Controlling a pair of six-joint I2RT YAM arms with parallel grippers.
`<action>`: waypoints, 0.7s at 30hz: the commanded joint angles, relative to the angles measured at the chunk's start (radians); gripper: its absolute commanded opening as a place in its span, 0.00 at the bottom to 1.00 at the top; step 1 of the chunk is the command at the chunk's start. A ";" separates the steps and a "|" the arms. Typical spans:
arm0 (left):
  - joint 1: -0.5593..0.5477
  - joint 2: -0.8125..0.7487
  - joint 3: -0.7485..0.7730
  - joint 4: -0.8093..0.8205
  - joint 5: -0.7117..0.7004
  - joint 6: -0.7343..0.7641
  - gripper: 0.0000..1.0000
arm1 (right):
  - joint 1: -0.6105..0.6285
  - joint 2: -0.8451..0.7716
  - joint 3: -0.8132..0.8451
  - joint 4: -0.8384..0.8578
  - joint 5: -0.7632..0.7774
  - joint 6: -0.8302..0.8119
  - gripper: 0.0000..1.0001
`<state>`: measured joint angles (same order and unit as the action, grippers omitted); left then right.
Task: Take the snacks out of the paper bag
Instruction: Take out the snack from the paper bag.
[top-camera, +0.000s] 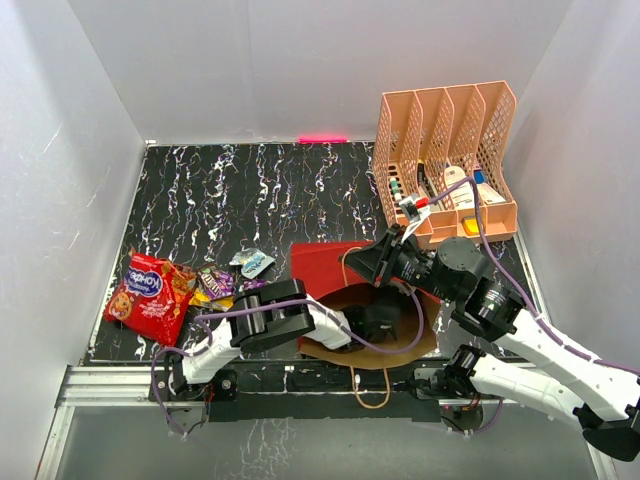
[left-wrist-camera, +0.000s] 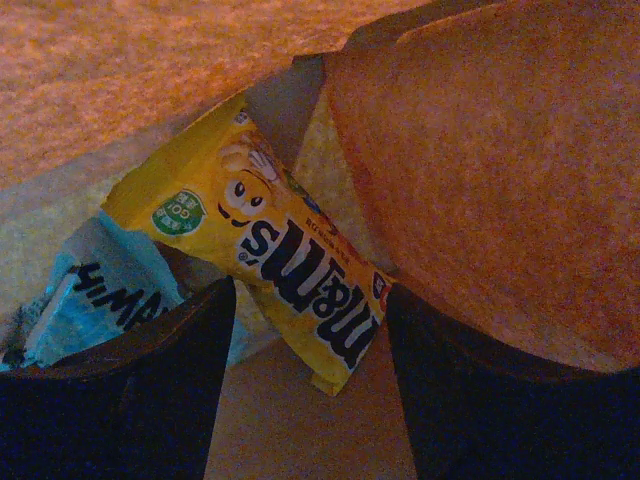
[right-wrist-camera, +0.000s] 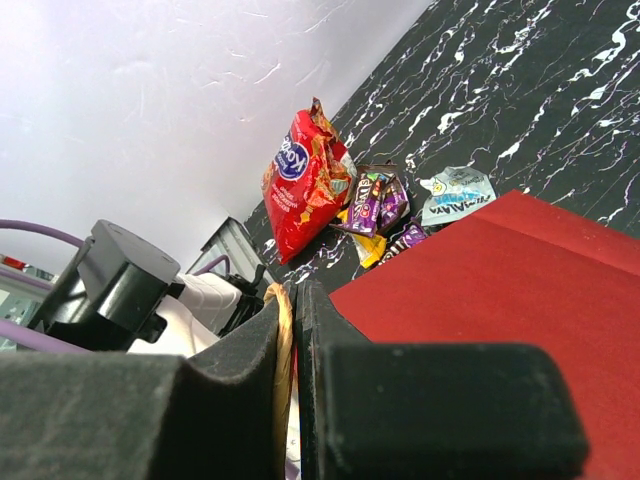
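Paper bag (top-camera: 325, 262): lay on its side on the table (top-camera: 250, 190), mouth toward the arm bases.
Left gripper (left-wrist-camera: 310, 400): deep in the bag's mouth, fingers spread, holding nothing.
Yellow M&M's packet (left-wrist-camera: 270, 255): inside the bag just ahead of those fingers, beside a pale blue packet (left-wrist-camera: 95, 300).
Right gripper (right-wrist-camera: 292, 300): clamped on the bag's tan cord handle.
Red crinkly bag (top-camera: 150, 297): on the table left of the bag, with small candy packets (top-camera: 215, 282) beside it.

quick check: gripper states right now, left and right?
Left gripper: open, empty, inside the paper bag, a yellow candy packet just ahead.
Right gripper: shut on the paper bag's cord handle.
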<state>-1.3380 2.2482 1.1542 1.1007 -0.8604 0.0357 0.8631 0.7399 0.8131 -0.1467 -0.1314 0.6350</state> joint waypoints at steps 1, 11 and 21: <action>0.032 0.021 0.064 0.024 -0.041 0.017 0.59 | 0.000 -0.009 0.026 0.061 -0.010 0.012 0.07; 0.102 0.022 0.041 0.017 0.017 -0.001 0.45 | 0.001 -0.021 0.033 0.050 -0.008 0.016 0.07; 0.109 0.006 -0.001 -0.011 0.085 -0.013 0.16 | 0.000 -0.024 0.048 0.026 0.010 0.006 0.07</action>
<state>-1.2427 2.2837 1.1862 1.0927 -0.8005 0.0372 0.8627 0.7383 0.8131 -0.1570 -0.1299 0.6376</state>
